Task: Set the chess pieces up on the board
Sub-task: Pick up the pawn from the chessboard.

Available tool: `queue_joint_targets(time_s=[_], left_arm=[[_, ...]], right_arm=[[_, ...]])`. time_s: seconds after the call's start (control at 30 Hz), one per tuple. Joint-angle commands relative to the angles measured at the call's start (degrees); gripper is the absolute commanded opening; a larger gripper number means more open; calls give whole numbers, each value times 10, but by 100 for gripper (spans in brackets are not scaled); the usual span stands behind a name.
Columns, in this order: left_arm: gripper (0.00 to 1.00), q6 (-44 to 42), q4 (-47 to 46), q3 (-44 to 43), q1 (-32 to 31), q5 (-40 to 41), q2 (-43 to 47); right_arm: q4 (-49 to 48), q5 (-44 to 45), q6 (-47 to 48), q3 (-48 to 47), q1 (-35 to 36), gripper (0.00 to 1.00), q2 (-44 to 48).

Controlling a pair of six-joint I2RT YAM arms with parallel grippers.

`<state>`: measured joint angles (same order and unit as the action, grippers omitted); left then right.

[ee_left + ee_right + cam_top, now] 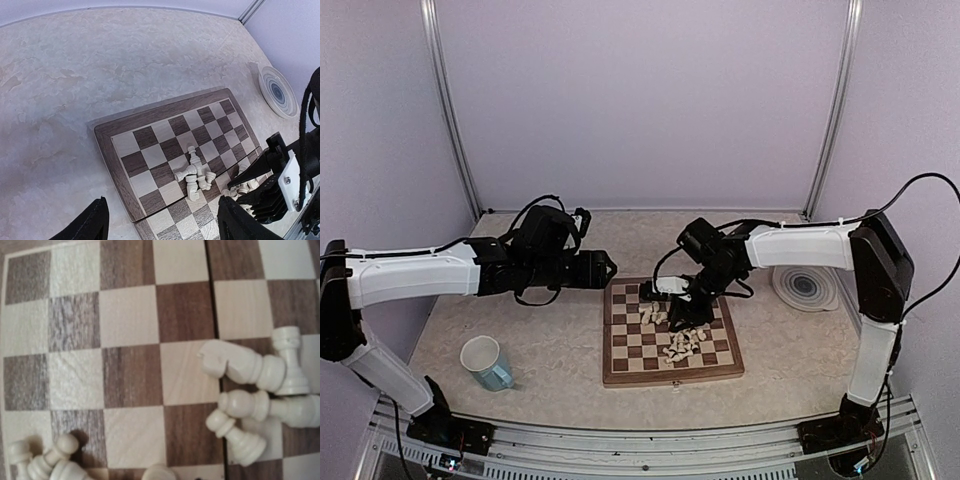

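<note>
Chess pieces [682,343] lie tipped in 2 loose heaps at lower centre of the board [620,375], none set up; right fingers [250,176] hang low over them, probably to pick 1, grip not discernible; left fingers [92,222] gape empty past the board's left edge, apparently keeping clear.

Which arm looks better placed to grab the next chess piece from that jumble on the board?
Right, probably. The right gripper hangs over the toppled chess pieces on the board, and they show at the edges of its wrist view. The left gripper hovers open off the board's far corner, farther from the pile.
</note>
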<state>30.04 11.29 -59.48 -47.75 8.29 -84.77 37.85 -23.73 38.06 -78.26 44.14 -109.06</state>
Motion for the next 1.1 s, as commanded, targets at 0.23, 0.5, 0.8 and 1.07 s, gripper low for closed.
queue_joint_targets(time_s=[0.23,0.5,0.8,1.07], left_arm=[[74,5,-14,22,4,-4,6],[74,4,-5,25,5,17,21],[74,6,6,48,42,29,71],[74,12,7,60,47,32,96]], right_arm=[[26,7,0,-25,9,10,-27],[29,14,-2,-50,26,0,-14],[32,49,10,-95,107,0,-20],[32,57,18,-132,146,0,-68]])
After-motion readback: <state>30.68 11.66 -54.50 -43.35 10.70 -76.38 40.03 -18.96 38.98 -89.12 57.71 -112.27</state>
